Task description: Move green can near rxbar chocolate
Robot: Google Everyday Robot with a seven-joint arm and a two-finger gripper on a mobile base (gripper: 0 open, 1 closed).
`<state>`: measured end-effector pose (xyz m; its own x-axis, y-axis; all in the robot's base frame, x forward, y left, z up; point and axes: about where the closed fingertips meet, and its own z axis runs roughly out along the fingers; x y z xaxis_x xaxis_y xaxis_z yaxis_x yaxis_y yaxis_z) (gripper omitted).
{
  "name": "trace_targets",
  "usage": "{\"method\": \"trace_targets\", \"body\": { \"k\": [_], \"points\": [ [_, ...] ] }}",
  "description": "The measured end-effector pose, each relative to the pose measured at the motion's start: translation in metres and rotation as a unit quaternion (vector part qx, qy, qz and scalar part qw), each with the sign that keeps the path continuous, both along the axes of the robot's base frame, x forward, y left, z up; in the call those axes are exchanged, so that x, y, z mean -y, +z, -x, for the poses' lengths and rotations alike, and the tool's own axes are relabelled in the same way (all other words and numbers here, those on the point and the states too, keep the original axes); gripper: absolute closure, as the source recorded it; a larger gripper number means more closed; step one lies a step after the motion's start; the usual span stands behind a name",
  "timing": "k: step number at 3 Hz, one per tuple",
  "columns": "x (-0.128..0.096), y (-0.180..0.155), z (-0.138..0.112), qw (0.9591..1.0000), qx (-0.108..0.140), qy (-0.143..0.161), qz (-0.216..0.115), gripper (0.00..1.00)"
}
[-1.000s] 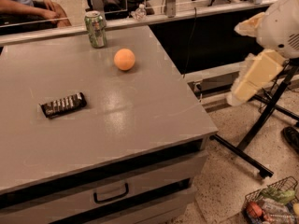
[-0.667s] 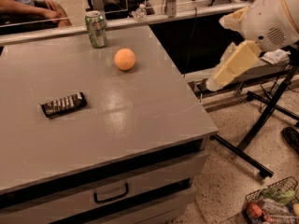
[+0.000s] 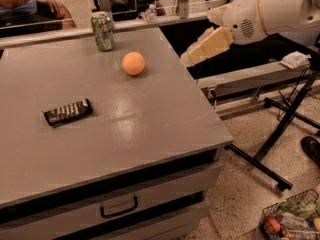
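While the gripper [image 3: 192,55] hangs in the air off the right edge of the table [image 3: 150,134], nothing is held; it is spread wide open. White arm [image 3: 270,9] comes in from upper right. Gripper tip points left toward the table, well apart from everything on it.

Green can [image 3: 103,31] stands upright at the far edge of the table, left of centre, silver top up. Orange ball [image 3: 133,63] sits near it, to the right and a bit closer to the camera, not touching. Chocolate bar [image 3: 68,112] lies flat toward the left side, well apart from the can, long side roughly across the view.

Task looks not started: can and bar far apart, reach to the can comes first.

Handling guess: can is rigid, thin-walled, smooth and a bit slippery; light if empty, noticeably heavier if full, can't say which. Tall and narrow, so a knock near the top would likely tip it. Best hold is probably across the middle of the body from the side, firm but not crushing. Ball lies roughly between gripper and can and would roll if brushed, so come in above or behind it.
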<state>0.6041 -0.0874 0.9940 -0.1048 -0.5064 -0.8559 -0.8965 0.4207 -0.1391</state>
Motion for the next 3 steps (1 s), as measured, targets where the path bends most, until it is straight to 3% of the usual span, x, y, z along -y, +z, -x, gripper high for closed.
{"method": "trace_targets", "body": {
  "k": [2, 3],
  "points": [
    [-0.007, -0.001, -0.011, 0.9999, 0.006, 0.0, -0.011, 0.0],
    [-0.021, -0.005, -0.047, 0.9991, 0.028, 0.01, -0.032, 0.0]
  ]
}}
